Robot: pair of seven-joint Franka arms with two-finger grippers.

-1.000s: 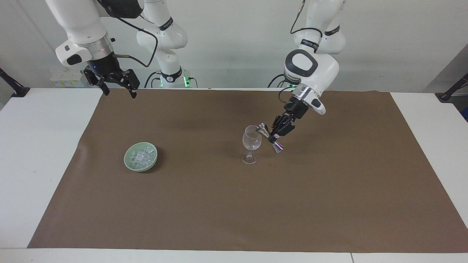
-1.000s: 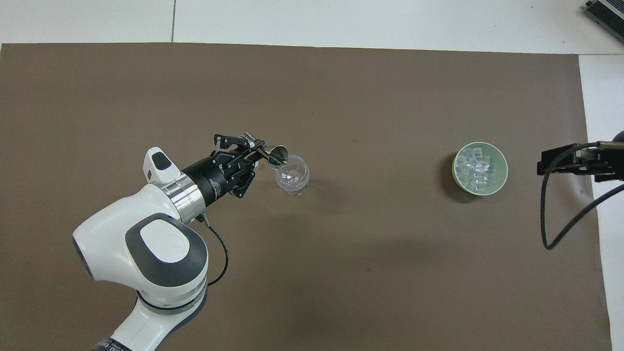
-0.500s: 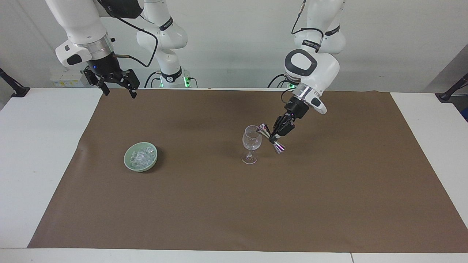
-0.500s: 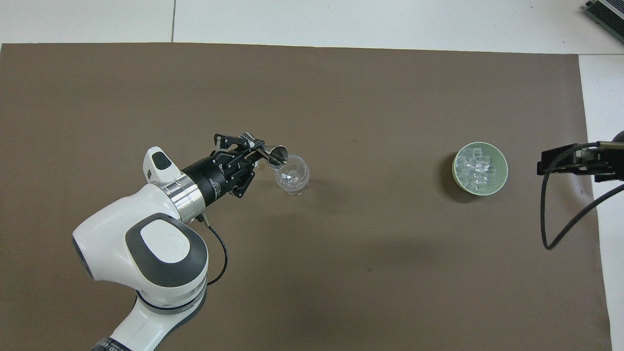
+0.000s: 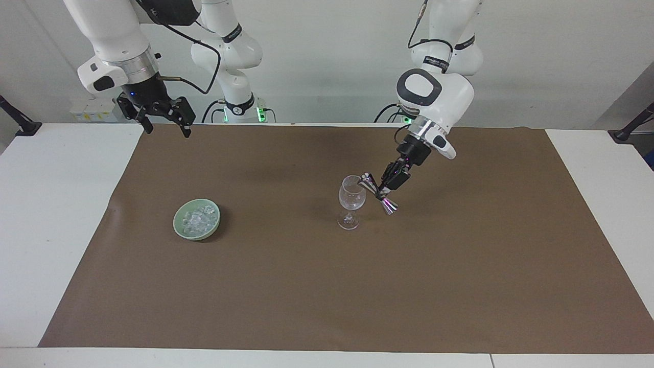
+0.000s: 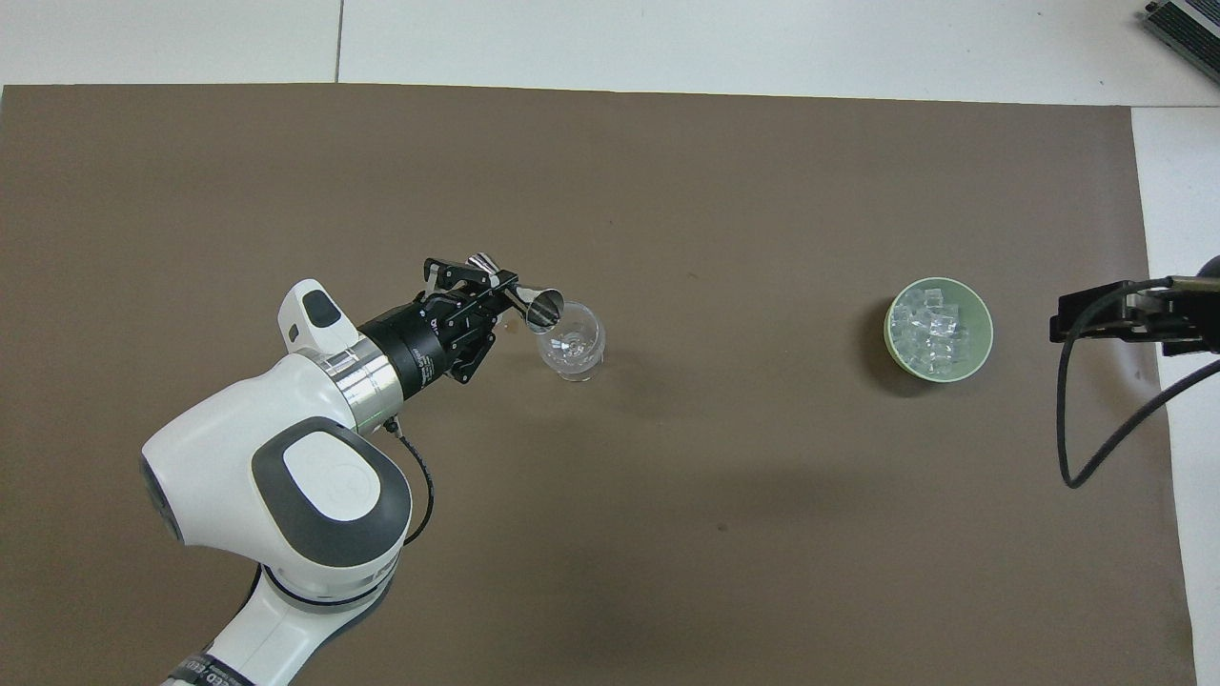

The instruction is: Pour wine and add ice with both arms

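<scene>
A clear wine glass (image 5: 351,199) (image 6: 571,341) stands upright near the middle of the brown mat. My left gripper (image 5: 382,191) (image 6: 505,287) is shut on a metal jigger (image 5: 390,206) (image 6: 545,308), which is tilted with its mouth at the glass's rim. No wine shows in the jigger or in the glass. The ice (image 5: 196,220) (image 6: 934,329) lies in a pale green bowl (image 5: 176,221) (image 6: 986,335) toward the right arm's end of the table. My right gripper (image 5: 168,130) (image 6: 1060,317) waits open and holds nothing, raised over the mat's edge by the right arm's base.
The brown mat (image 5: 306,286) covers most of the white table (image 5: 56,220). Black clamps sit at the table's corners nearest the robots (image 5: 20,122).
The left wrist has shifted slightly and the jigger has turned a little, with its mouth still at the glass's rim. The right arm has not moved.
</scene>
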